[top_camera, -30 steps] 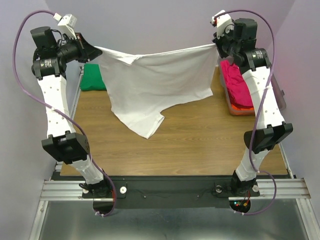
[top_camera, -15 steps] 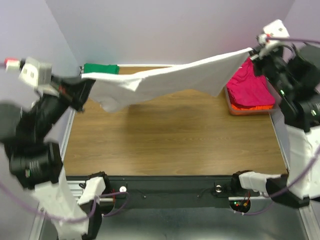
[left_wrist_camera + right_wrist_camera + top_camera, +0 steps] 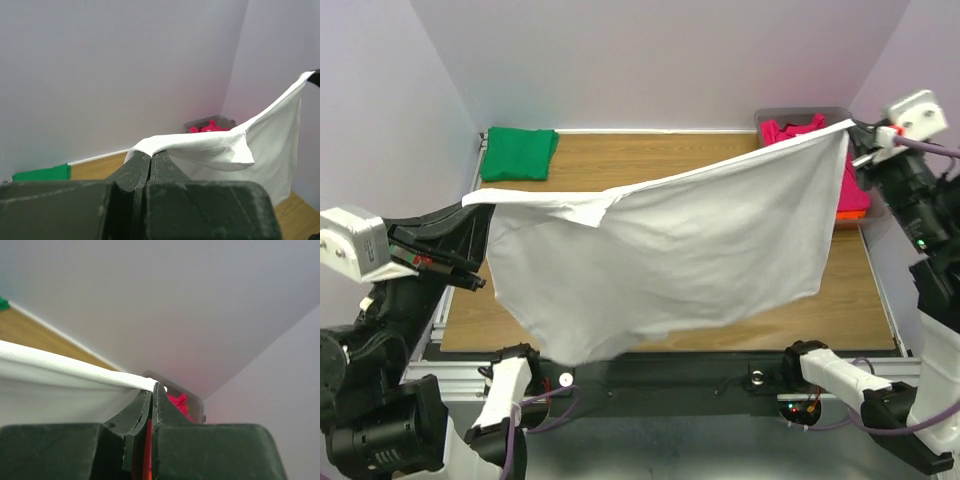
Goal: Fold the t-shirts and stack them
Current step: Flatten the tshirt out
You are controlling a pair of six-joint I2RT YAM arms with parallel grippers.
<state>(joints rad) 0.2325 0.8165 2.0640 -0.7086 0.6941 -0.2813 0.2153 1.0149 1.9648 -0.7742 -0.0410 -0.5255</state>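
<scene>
The white t-shirt (image 3: 670, 250) hangs spread in the air between my two grippers, high above the wooden table (image 3: 850, 300). My left gripper (image 3: 478, 200) is shut on its left top corner, seen in the left wrist view (image 3: 150, 152). My right gripper (image 3: 852, 130) is shut on its right top corner, seen in the right wrist view (image 3: 154, 386). The green t-shirt (image 3: 518, 153) lies folded at the table's far left corner. The magenta-pink t-shirt (image 3: 792, 132) lies in the tub at the far right, over an orange one that barely shows (image 3: 857, 211).
The clear plastic tub (image 3: 800, 114) stands at the far right corner against the back wall. Lilac walls close the table on three sides. Both arms are raised high at the table's sides.
Both arms have swung the white shirt up and toward the near edge. It now hangs spread wide in the air instead of stretched thin near the back.
</scene>
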